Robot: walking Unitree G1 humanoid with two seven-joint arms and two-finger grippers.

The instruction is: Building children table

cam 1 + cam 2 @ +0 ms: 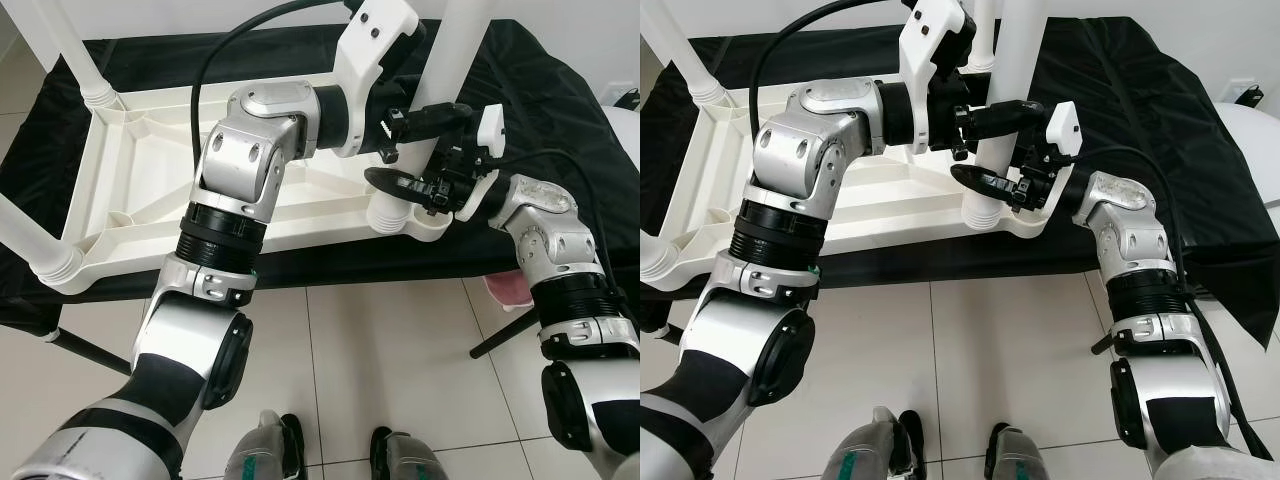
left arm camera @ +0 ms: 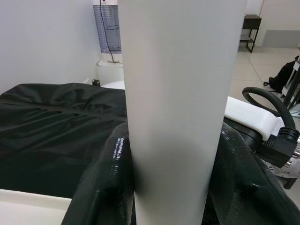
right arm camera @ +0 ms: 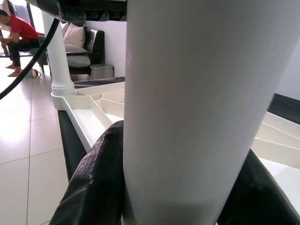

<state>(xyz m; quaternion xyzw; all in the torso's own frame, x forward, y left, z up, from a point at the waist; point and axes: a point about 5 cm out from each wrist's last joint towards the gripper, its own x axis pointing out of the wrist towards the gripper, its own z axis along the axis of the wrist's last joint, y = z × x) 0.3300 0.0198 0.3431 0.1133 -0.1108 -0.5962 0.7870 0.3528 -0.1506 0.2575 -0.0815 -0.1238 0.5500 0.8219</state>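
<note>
A white children's table [image 1: 150, 170] lies upside down on a black-covered bench [image 1: 560, 110]. Its near-right leg [image 1: 1015, 60] is held beside the corner socket [image 1: 415, 222], not yet in it. My left gripper [image 1: 1005, 112] reaches across from the left and is shut on this leg partway up. Lower down, my right gripper [image 1: 990, 183] is shut on the same leg. In the left wrist view the white leg [image 2: 183, 93] stands between two black fingers [image 2: 103, 183]. The right wrist view shows that leg [image 3: 197, 93] held the same way by its fingers [image 3: 93, 183].
Three more legs stand in the table frame, one at the far left, one at the near left and one at the far right. Tiled floor [image 1: 380, 340] lies in front of the bench. A person in a red shirt [image 3: 11, 28] sits far off by a sofa.
</note>
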